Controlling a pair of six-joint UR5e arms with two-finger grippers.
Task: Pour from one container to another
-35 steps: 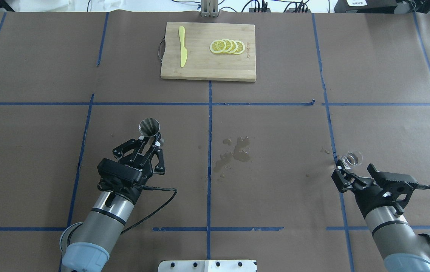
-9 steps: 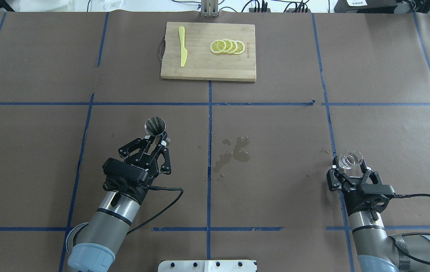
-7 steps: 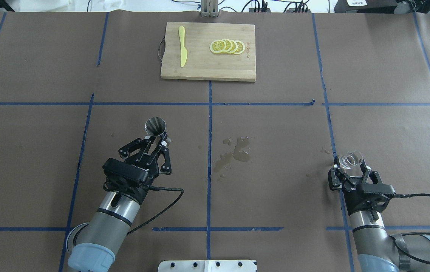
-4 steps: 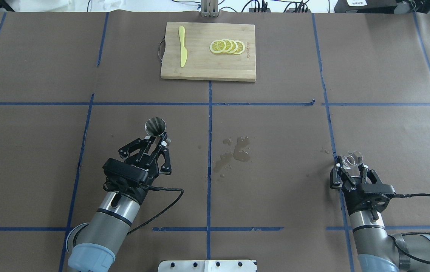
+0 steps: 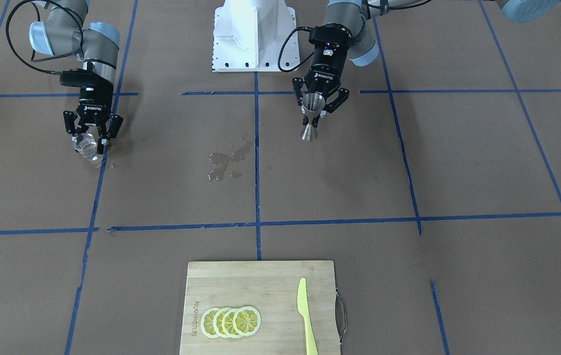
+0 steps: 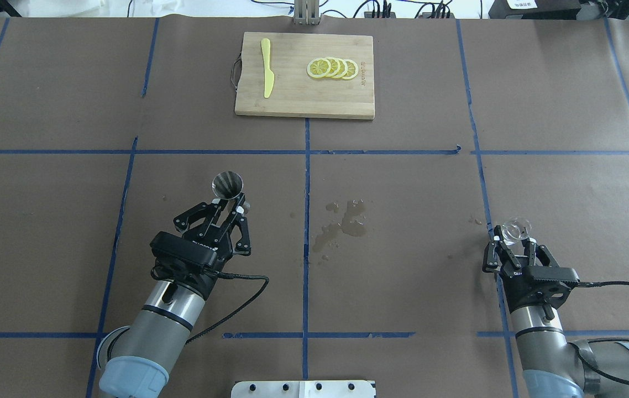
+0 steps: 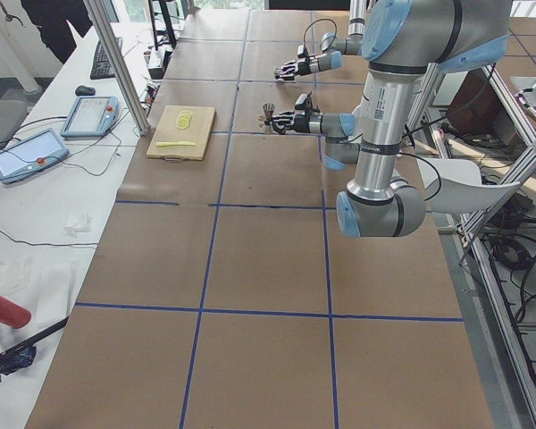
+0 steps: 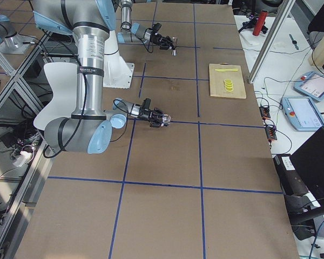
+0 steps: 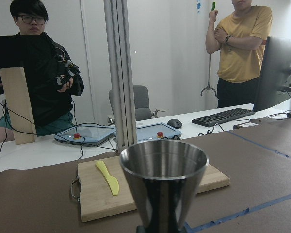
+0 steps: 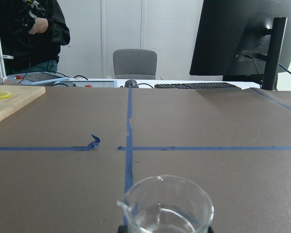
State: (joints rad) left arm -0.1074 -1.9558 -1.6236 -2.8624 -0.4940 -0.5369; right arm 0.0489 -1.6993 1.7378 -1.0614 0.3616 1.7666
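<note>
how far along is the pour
Done: the left gripper is shut on the upright jigger, and the right gripper is shut on the cup, which holds a little liquid. In hand: both vessels, far apart. To do: bring them together and tip the cup into the jigger; nothing is tilted yet.

Jigger (image 6: 227,185) in L end effector (image 6: 230,203), left of spill (image 6: 342,221); glass cup (image 6: 515,230) in R end effector (image 6: 513,243), far right; board (image 6: 292,99) behind.
</note>
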